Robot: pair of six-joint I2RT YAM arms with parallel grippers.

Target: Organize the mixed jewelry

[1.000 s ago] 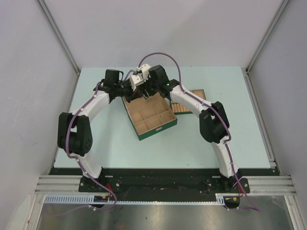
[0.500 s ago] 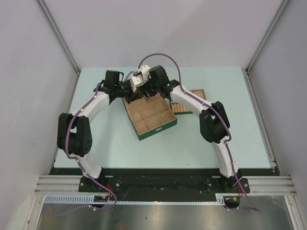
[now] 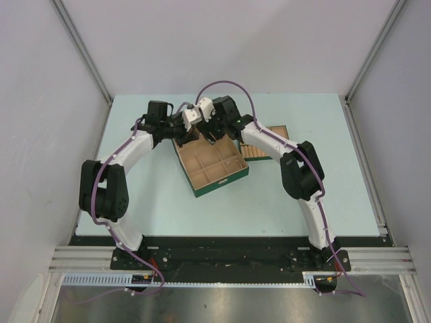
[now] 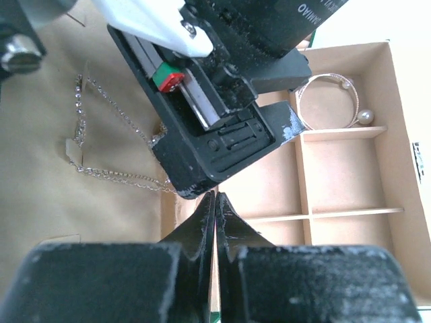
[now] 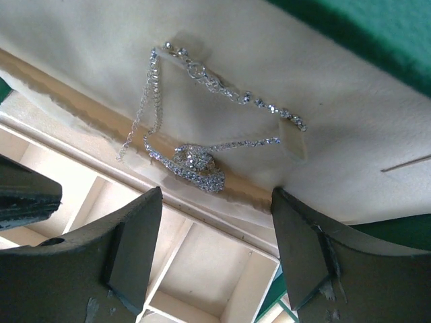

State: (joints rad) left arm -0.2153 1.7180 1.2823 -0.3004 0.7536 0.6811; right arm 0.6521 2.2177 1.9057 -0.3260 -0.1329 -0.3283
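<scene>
The thin chain necklace lies on the cream lining of the green box's open lid, its sparkly pendant cluster right at the hinge edge. My right gripper hangs open just above the pendant, over the box's back compartments. The chain also shows in the left wrist view. A ring-shaped bangle with a pearl bead rests in a corner compartment. My left gripper is shut with nothing seen between its fingers, tips close under the right gripper's body.
The green box with tan compartments sits mid-table, turned at an angle. A small tan divided tray lies right of it, partly under the right arm. Both grippers crowd the box's far end, nearly touching.
The right wrist has shifted slightly right and lower toward the lid. The left arm has hardly moved.
</scene>
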